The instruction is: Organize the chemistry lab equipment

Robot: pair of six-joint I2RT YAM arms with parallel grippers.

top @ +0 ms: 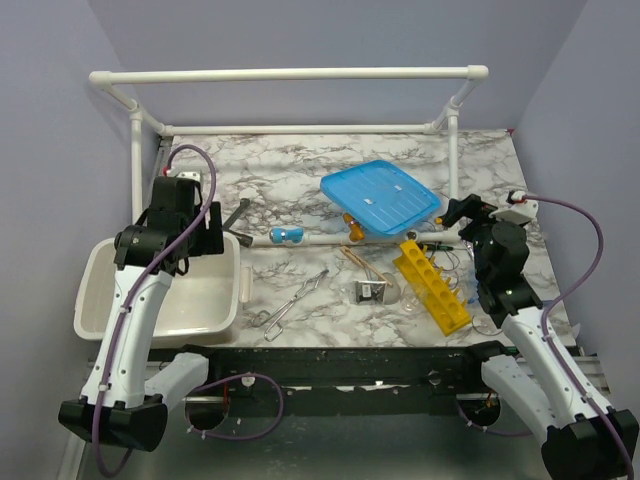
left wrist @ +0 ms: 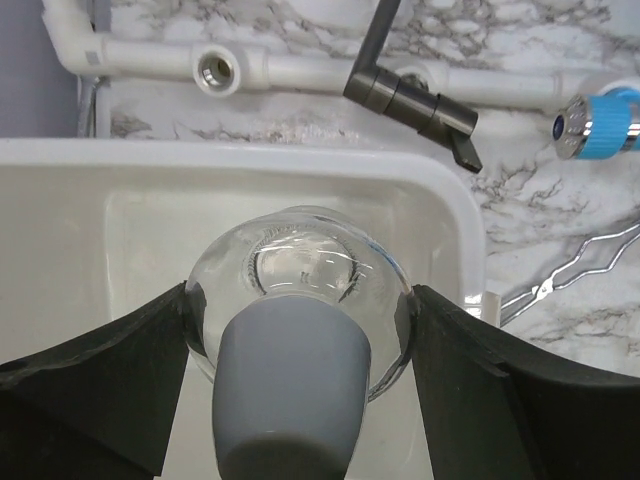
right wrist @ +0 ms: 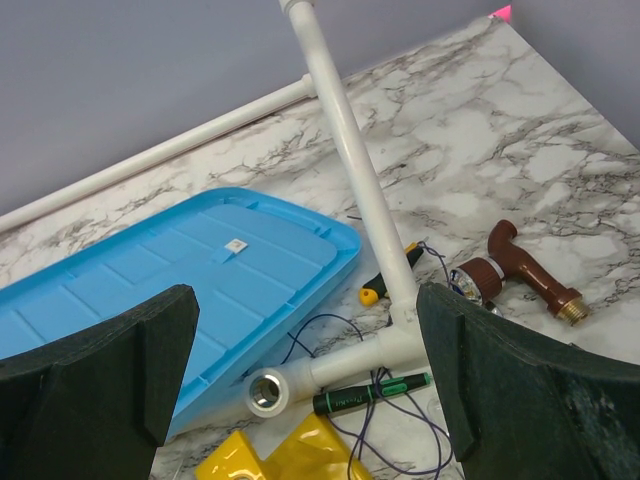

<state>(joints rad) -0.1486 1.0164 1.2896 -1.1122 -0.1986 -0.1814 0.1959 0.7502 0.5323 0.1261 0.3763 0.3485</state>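
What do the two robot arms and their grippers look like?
The left arm and right arm have white shells, black joints and black bases. A purple cable loops along each. The left gripper and right gripper have broad black fingers.

**Glass, plastic, metal and wood in front of you**

You have a clear glass flask (left wrist: 300, 270), glossy and smooth, plugged with a matt grey stopper (left wrist: 290, 380). The fingers (left wrist: 100, 390) of the left tool (left wrist: 300, 305) look matt black and faintly grainy. The tub (left wrist: 250, 165) is smooth white plastic with a soft sheen. Your worktop (top: 280, 170) carries a grey-veined marble print. The scissor tongs (top: 292, 303) are bright bare metal, the test-tube rack (top: 432, 285) glossy yellow plastic, the sticks (top: 358, 260) pale wood, and the lid (right wrist: 150, 290) shiny blue plastic.
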